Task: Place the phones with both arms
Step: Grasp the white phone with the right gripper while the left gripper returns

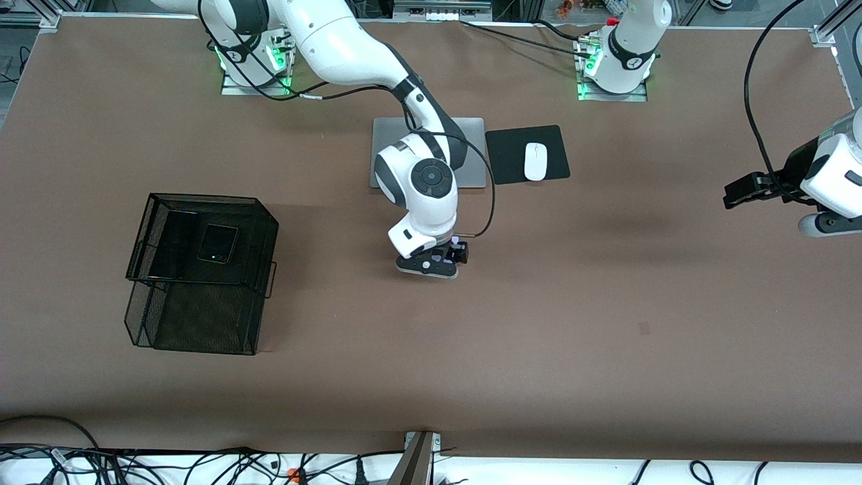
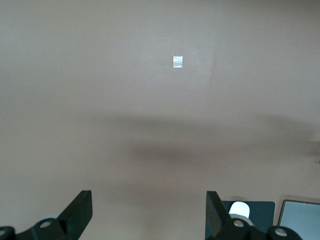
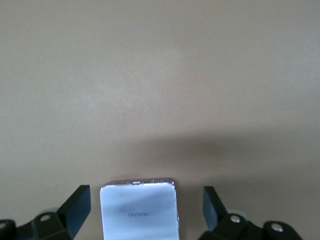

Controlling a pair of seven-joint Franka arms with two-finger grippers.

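The pale lavender-white phone (image 3: 139,210) lies flat on the brown table (image 1: 606,323) near its middle, nearer to the front camera than the silver laptop (image 1: 471,128), below the spread fingers of the right gripper (image 1: 441,259), which hovers above it without touching and holds nothing. By its look it is a thin, rigid, smooth slab, likely light but slippery and prone to scratching (judgement only); the sensible hold is across its two long edges, squarely at mid-length. Two black phones (image 1: 217,244) already rest in the upper tier of the black mesh basket (image 1: 202,337) toward the right arm's end of the table. The left gripper (image 1: 747,190) waits, wide open and empty, over bare table at the left arm's end. Hidden: from the front the wrist masks most of the phone, and the wrist view cuts off its lower part.
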